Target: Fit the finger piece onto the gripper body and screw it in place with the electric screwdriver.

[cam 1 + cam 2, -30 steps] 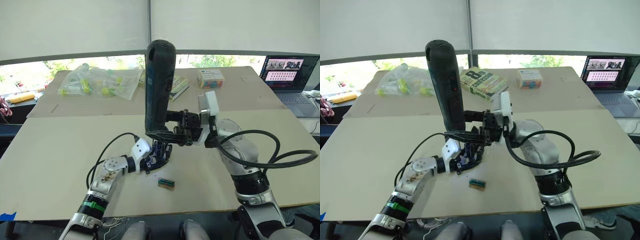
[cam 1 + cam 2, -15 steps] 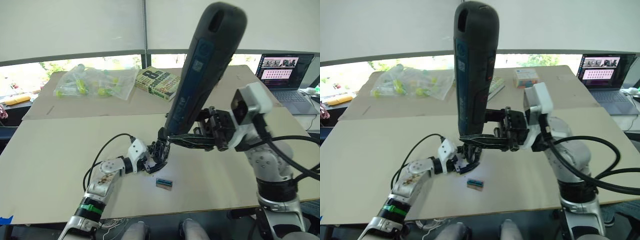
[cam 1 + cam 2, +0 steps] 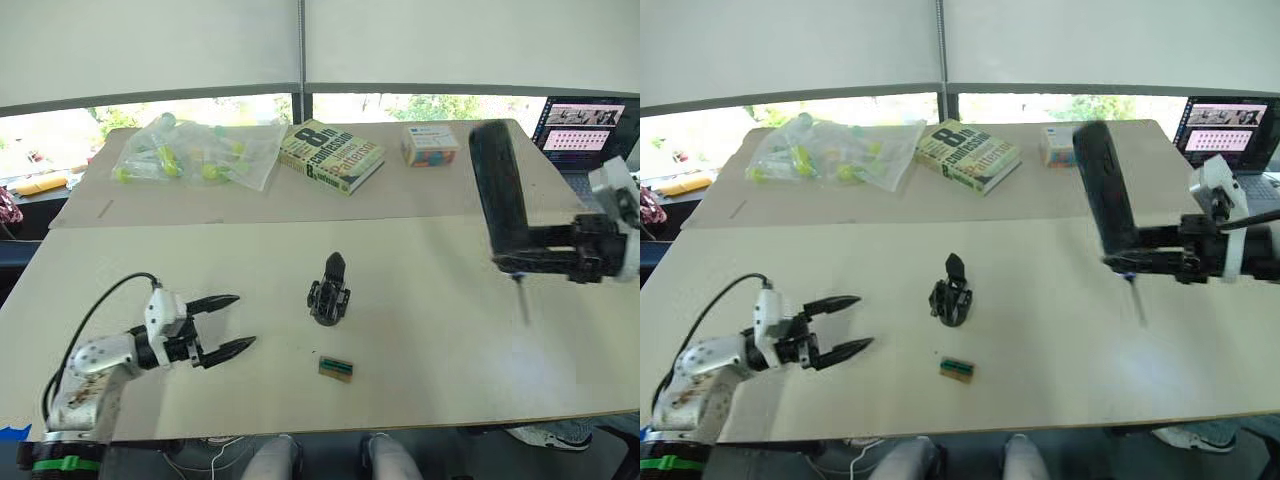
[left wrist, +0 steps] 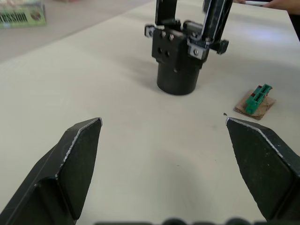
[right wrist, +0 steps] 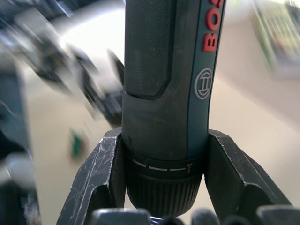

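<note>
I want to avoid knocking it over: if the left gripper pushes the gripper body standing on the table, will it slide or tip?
The gripper body probably tips rather than slides: it stands upright on a narrow round base. It looks rigid and fairly dense.

Bare table (image 3: pixel 420 400) lies between my left gripper (image 3: pixel 235 322) and the gripper body (image 3: pixel 329 294), with 1 small green-and-tan block (image 3: pixel 335 368) near its base, while my right gripper (image 3: pixel 505 260), well apart, carries the electric screwdriver (image 3: pixel 498 190) above open tabletop.
</note>
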`<act>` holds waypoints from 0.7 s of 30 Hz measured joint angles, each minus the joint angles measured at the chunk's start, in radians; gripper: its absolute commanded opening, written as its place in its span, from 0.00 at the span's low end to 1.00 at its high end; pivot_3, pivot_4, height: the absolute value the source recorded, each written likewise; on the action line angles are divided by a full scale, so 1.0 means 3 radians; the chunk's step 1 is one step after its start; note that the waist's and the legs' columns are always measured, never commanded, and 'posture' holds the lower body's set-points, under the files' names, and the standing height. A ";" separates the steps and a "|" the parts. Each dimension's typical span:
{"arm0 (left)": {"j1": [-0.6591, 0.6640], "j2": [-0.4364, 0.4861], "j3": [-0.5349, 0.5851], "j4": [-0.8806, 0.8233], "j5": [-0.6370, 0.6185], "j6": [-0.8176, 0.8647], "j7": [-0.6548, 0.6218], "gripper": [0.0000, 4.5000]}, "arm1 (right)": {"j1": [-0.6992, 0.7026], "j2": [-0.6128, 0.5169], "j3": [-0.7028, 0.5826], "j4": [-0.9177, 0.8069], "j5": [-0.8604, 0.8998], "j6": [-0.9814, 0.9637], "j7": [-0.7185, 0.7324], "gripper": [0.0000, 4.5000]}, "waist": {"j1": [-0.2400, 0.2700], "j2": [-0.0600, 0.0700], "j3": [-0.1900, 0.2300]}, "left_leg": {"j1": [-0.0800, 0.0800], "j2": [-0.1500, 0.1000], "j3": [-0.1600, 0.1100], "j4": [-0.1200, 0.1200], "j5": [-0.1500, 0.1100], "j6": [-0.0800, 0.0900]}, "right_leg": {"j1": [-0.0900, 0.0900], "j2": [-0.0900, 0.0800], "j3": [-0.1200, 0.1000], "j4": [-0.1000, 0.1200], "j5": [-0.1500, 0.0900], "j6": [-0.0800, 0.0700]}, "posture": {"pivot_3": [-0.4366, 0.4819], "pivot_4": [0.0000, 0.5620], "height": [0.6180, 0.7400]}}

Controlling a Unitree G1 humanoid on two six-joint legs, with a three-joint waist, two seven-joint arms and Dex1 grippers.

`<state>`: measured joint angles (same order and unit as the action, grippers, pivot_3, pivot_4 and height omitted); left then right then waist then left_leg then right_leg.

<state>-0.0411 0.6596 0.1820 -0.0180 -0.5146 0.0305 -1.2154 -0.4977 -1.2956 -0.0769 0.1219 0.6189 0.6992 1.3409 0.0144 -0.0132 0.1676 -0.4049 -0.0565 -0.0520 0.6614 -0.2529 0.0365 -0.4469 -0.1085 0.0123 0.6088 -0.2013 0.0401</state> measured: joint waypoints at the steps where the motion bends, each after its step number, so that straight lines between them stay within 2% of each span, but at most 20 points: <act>1: 0.0006 0.0020 0.0004 -0.0030 -0.0015 0.0002 -0.0031 1.00 | -0.0041 -0.0059 0.0187 0.0091 -0.0178 0.0025 0.0016 0.43 | -0.0007 0.0000 0.0000 | -0.0004 0.0000 0.0003 0.0000 0.0000 0.0000 | -0.0005 0.0000 0.0001 0.0000 0.0000 0.0000 | 0.48 0.27 1.00; 6: 0.0064 0.0116 0.0049 -0.0083 -0.0103 0.0060 -0.0128 1.00 | -0.0550 0.0020 0.0965 0.0603 -0.0955 0.0234 0.0021 0.43 | -0.0074 0.0014 0.0014 | -0.0011 -0.0001 0.0021 0.0000 0.0001 -0.0001 | -0.0026 0.0006 0.0008 0.0011 0.0003 0.0002 | 0.48 0.27 1.00; 10: 0.0088 0.0146 0.0090 -0.0113 -0.0126 0.0073 -0.0143 1.00 | -0.0879 0.0258 0.1474 0.0993 -0.1559 0.0375 -0.0020 0.43 | -0.0087 0.0015 0.0016 | -0.0011 0.0000 0.0020 0.0000 0.0003 -0.0004 | -0.0027 0.0018 0.0005 0.0013 0.0005 0.0000 | 0.48 0.27 1.00; 14: 0.0146 0.0146 0.0106 -0.0162 -0.0128 0.0123 -0.0138 1.00 | -0.0973 0.0510 0.1678 0.1278 -0.1861 0.0377 -0.0021 0.43 | -0.0088 0.0017 0.0017 | -0.0013 -0.0004 0.0023 0.0000 0.0003 -0.0003 | -0.0029 0.0015 0.0006 0.0012 0.0007 0.0003 | 0.48 0.27 1.00; 20: 0.0216 0.0151 0.0136 -0.0259 -0.0136 0.0253 -0.0042 1.00 | -0.1167 0.0681 0.1697 0.1694 -0.2133 0.0182 -0.0053 0.43 | -0.0084 0.0017 0.0017 | -0.0011 -0.0005 0.0024 0.0006 0.0003 -0.0003 | -0.0026 0.0017 0.0004 0.0013 0.0012 0.0004 | 0.48 0.27 1.00; 21: 0.0215 0.0151 0.0145 -0.0262 -0.0136 0.0261 -0.0027 1.00 | -0.1180 0.0703 0.1685 0.1746 -0.2151 0.0125 -0.0049 0.54 | -0.0085 0.0017 0.0017 | -0.0011 -0.0004 0.0023 0.0009 0.0003 -0.0003 | -0.0025 0.0020 0.0004 0.0013 0.0014 0.0004 | 0.48 0.27 1.00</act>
<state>0.0235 0.7047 0.2256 -0.0965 -0.5554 0.1089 -1.2236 -0.8518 -1.0847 0.4285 0.6456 -0.0265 0.7366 1.3262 -0.0112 -0.0081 0.1727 -0.4081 -0.0578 -0.0450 0.6642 -0.2520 0.0356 -0.4543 -0.1024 0.0136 0.6126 -0.1973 0.0412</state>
